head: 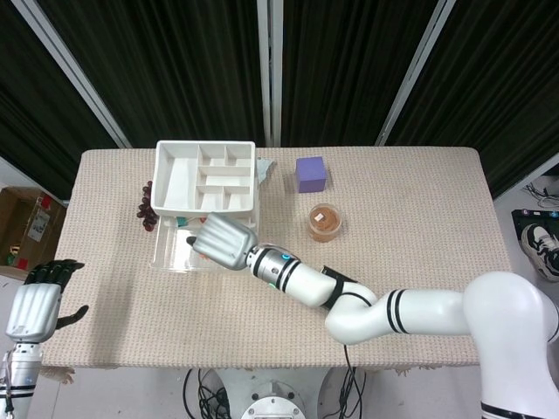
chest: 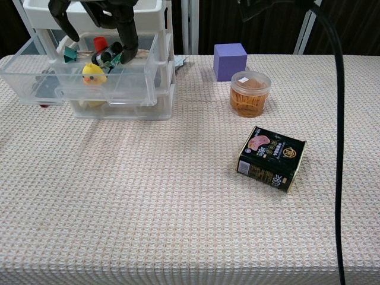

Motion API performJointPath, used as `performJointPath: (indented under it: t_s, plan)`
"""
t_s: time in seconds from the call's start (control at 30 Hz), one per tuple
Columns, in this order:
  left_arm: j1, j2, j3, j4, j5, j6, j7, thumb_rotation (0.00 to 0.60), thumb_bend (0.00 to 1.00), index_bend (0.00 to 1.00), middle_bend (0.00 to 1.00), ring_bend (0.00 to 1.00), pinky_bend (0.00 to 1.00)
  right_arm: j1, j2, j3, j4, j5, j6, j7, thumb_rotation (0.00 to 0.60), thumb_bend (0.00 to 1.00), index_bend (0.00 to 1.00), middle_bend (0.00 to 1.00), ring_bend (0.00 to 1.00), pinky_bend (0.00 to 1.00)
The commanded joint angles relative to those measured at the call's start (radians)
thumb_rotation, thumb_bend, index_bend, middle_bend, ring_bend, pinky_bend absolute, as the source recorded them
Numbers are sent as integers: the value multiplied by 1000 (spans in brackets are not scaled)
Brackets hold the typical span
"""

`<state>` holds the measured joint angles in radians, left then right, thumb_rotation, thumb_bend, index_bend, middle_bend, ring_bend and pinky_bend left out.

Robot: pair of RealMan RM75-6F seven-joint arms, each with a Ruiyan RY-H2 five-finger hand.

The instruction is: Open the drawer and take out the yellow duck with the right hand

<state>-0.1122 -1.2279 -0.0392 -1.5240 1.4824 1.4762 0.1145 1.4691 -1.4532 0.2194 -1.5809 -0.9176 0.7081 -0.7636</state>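
The yellow duck [chest: 93,73] sits in the pulled-out clear drawer [chest: 127,89] of the small drawer unit [head: 205,179] at the table's back left. My right hand [chest: 98,15] hovers just above the duck with its fingers [chest: 129,38] spread and pointing down, holding nothing. In the head view the right hand [head: 223,242] covers the drawer [head: 170,253] and hides the duck. My left hand [head: 35,305] hangs off the table's left edge, fingers apart and empty.
Clips and small items [chest: 107,53] lie in the drawer behind the duck. A purple cube [chest: 230,60], a tub of rubber bands [chest: 250,93] and a black tin [chest: 271,157] stand to the right. Dark grapes [head: 146,208] lie left of the unit.
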Motion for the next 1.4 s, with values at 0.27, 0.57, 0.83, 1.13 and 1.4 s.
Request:
performJointPath:
  t_s: [0.27, 0.57, 0.83, 1.13, 1.4]
  plan:
    - [4, -7, -2, 6, -1, 6, -5, 600, 139, 287, 220, 181, 206, 58, -89, -20, 115, 31, -28, 4, 600, 123, 332, 868, 822, 832]
    - [9, -14, -2, 24, -5, 8, -18, 600, 139, 290, 220, 182, 206, 82, -124, -41, 161, 43, -49, 21, 600, 182, 319, 867, 822, 831]
    - [12, -20, -2, 36, -5, 9, -29, 600, 140, 290, 220, 181, 206, 95, -137, -60, 177, 56, -47, 17, 600, 303, 374, 867, 822, 832]
    - [10, -15, -3, 39, 2, 8, -35, 600, 140, 290, 220, 182, 206, 70, -109, -53, 123, 28, 30, 33, 600, 375, 555, 869, 822, 832]
    - [-1, -6, -8, 32, 20, 12, -33, 600, 139, 290, 220, 181, 206, -84, 46, -36, -99, -107, 243, 129, 600, 374, 557, 871, 826, 834]
